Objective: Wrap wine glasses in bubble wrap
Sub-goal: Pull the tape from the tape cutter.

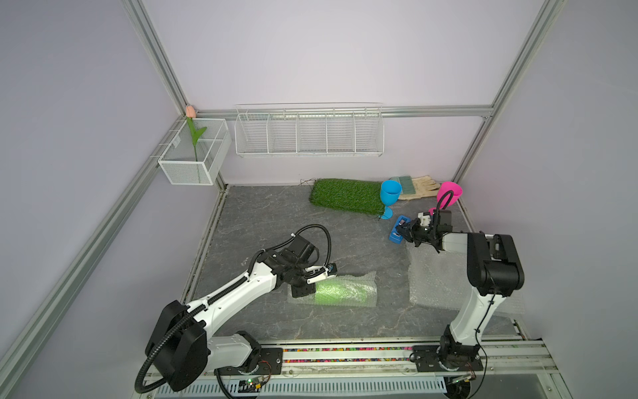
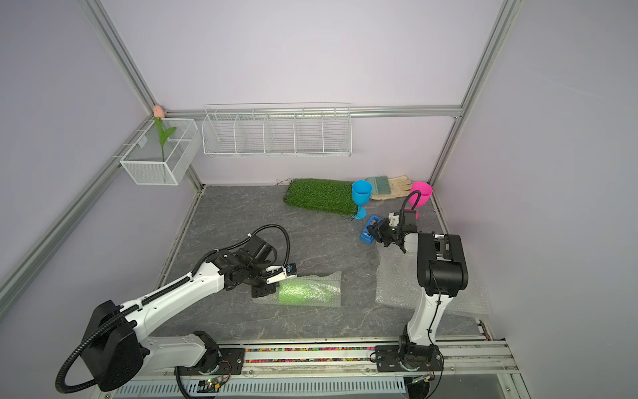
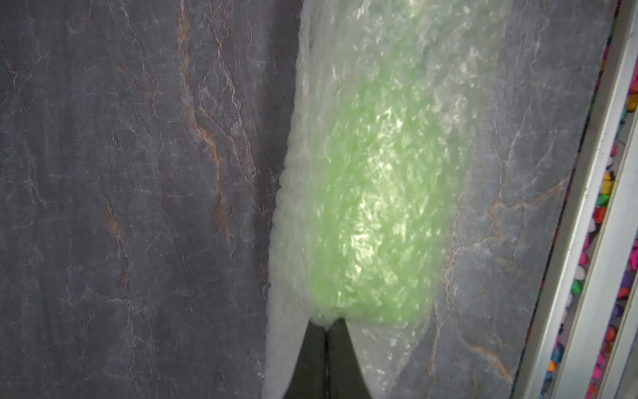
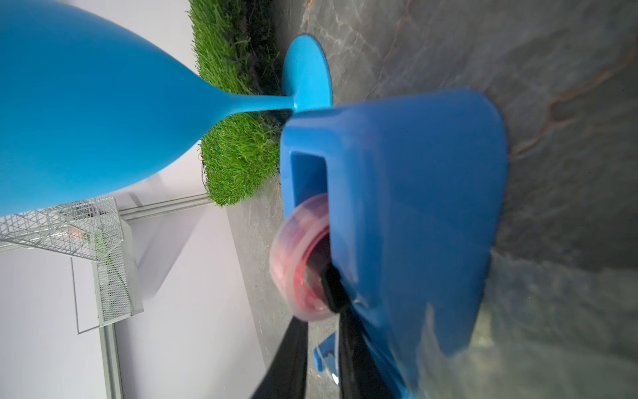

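A lime green wine glass (image 1: 340,293) (image 2: 303,292) lies on its side at the middle front, rolled in bubble wrap (image 1: 362,279) (image 3: 379,86). My left gripper (image 1: 310,292) (image 3: 326,326) sits at its left end, jaws shut on the wrap's edge. The blue wine glass (image 1: 390,193) (image 4: 86,114) and the pink wine glass (image 1: 450,191) stand upright at the back right. My right gripper (image 1: 401,229) (image 4: 316,304) is at the blue tape dispenser (image 1: 396,233) (image 4: 407,207). Its fingers stand a little apart, with their tips at the tape roll (image 4: 297,259). A spare bubble wrap sheet (image 1: 435,279) lies flat under the right arm.
A green grass mat (image 1: 345,197) lies at the back beside the blue glass. A work glove (image 1: 419,186) and a brush (image 1: 402,183) lie behind it. A wire shelf (image 1: 309,131) and a mesh box (image 1: 193,162) with a tulip hang on the walls. A metal rail (image 1: 345,355) runs along the front.
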{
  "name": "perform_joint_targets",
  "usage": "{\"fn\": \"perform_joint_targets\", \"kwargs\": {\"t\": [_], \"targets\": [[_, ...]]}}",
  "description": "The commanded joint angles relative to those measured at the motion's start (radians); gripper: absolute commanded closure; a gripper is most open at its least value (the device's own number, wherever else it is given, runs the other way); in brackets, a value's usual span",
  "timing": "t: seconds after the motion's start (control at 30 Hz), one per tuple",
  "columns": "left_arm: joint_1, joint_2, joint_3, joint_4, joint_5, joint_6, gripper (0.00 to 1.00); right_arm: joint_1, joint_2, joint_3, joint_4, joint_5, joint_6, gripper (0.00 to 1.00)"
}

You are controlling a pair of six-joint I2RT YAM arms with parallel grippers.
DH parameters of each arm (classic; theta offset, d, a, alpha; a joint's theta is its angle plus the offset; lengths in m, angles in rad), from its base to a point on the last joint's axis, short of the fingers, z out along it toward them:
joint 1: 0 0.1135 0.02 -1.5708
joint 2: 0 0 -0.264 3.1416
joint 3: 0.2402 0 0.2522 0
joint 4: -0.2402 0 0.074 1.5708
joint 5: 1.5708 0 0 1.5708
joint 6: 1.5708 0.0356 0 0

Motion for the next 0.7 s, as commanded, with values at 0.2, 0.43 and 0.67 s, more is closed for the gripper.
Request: {"fn": "perform_joint_targets", "kwargs": {"t": [0.2, 0.43, 0.67], "targets": [[-0.001, 0.003, -0.001, -0.011, 0.004, 0.020, 1.00, 0.018, 0.008, -0.037, -0.007, -0.012, 0.038, 0.93], [-0.001, 0.000, -0.002, -0.011, 0.003, 0.019, 1.00, 0.022, -0.053, -0.046, 0.029, -0.023, 0.062, 0.93], [-0.001, -0.003, -0.001, -0.011, 0.006, 0.020, 1.00, 0.032, -0.155, -0.062, 0.008, -0.031, 0.077, 0.93]]}}
